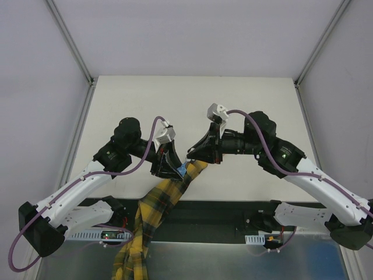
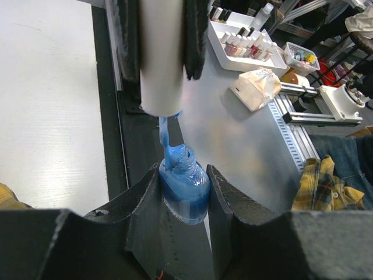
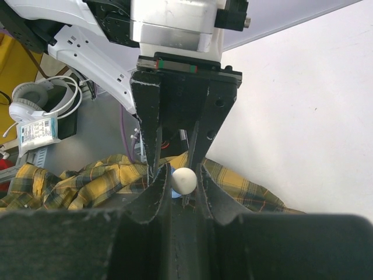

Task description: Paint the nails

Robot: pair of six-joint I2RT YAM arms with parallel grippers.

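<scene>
**Brush in the bottle, nails out of sight**

My left gripper (image 2: 183, 171) is closed on the one blue bottle (image 2: 185, 197), whose base shows between my fingers. My right gripper (image 3: 183, 173) is clamped on the single white cap (image 3: 185, 182). The one brush (image 2: 165, 133) under the cap is coated blue and reaches into the bottle's open neck. From my right wrist only the cap's rounded end shows, with a sliver of blue beside it.

Both grippers meet over the desk (image 1: 145, 99), near the middle of its near edge. One plaid sleeve (image 1: 160, 201) crosses that edge and ends beneath them. From above, my fingers cover the hand at its end, so the nails are hidden and I cannot tell how many are tinted. Off the desk, at the right of my left wrist view, a white tray (image 2: 242, 63) holds small bottles too small to count.
</scene>
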